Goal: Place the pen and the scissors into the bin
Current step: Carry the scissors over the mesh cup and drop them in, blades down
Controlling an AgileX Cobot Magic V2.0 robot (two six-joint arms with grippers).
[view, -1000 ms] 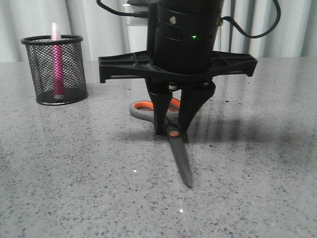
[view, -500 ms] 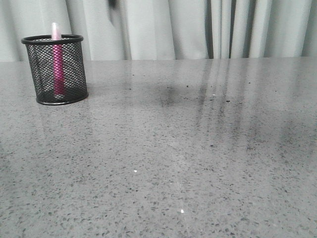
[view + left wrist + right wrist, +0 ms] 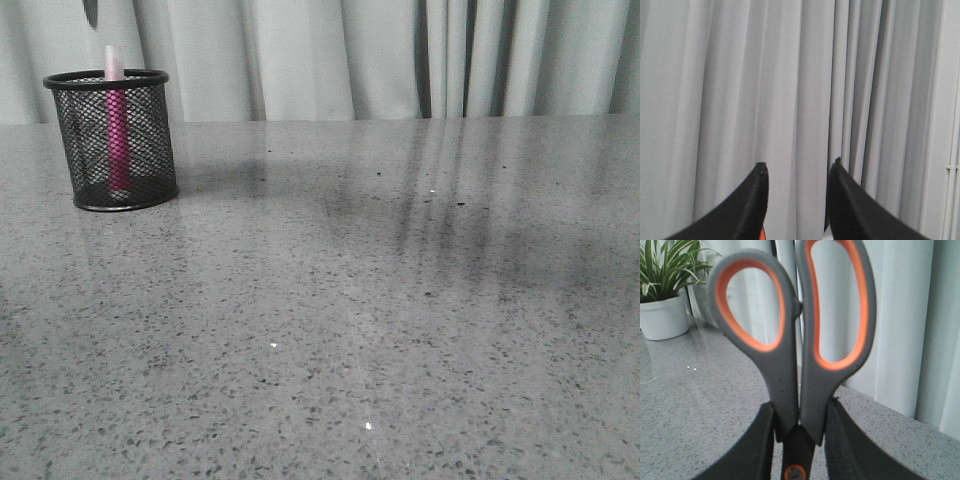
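Scissors [image 3: 799,347] stand clamped between the right gripper's [image 3: 799,440] jaws near the pivot, loops up and blades pointing down, so they must be carried over the bin [image 3: 113,140] at the table's [image 3: 400,330] far left, where the pen [image 3: 117,125] stands.

Table [image 3: 400,330]: polished grey speckled stone look, faintly glossy. Bin [image 3: 112,140]: black wire mesh, smooth solid rim. Pen [image 3: 117,130]: pink plastic, pale translucent cap. Scissors [image 3: 795,355]: matt grey handles, orange lining. Curtain [image 3: 790,90]: pale pleated cloth. Plant pot [image 3: 662,317]: smooth white.
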